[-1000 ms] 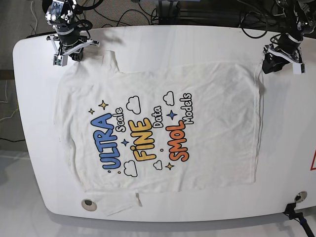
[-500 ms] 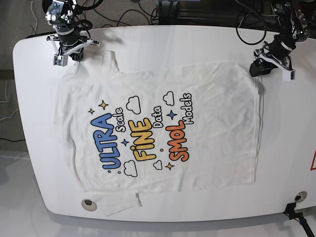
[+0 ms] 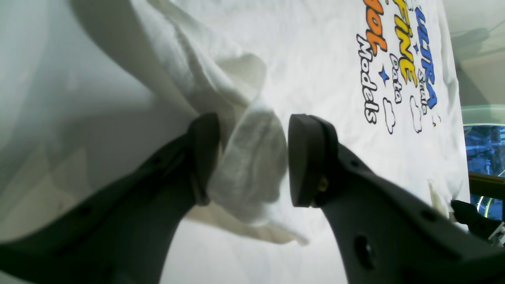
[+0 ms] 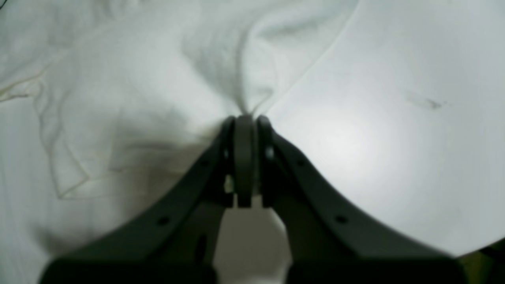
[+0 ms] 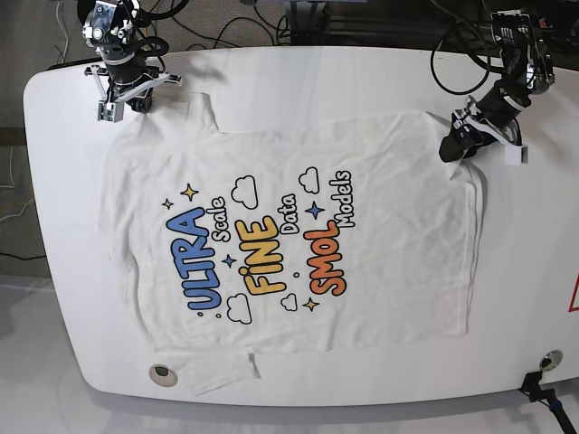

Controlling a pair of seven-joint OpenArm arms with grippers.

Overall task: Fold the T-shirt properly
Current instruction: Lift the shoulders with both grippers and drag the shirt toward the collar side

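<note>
The white T-shirt [image 5: 289, 235] lies flat, print side up, on the white table [image 5: 362, 77]. It shows blue "ULTRA", yellow "FINE" and orange "SMOL". My right gripper [image 5: 122, 98] is at the shirt's far left corner. In the right wrist view it [image 4: 244, 122] is shut on a pinch of the shirt's cloth [image 4: 118, 98]. My left gripper [image 5: 455, 146] sits on the shirt's far right corner. In the left wrist view it [image 3: 252, 157] is open, with a bunched fold of the shirt [image 3: 252, 165] between the two fingers.
Black cables [image 5: 244, 23] lie behind the table's far edge. A round dark grommet [image 5: 161, 372] sits at the front left, beside a folded sleeve. A black clamp [image 5: 543, 384] is at the front right corner. A red-edged sticker [image 5: 574, 298] is at the right edge.
My left gripper has moved left and forward, from off the shirt's far right corner onto it. My right gripper has stayed in place.
</note>
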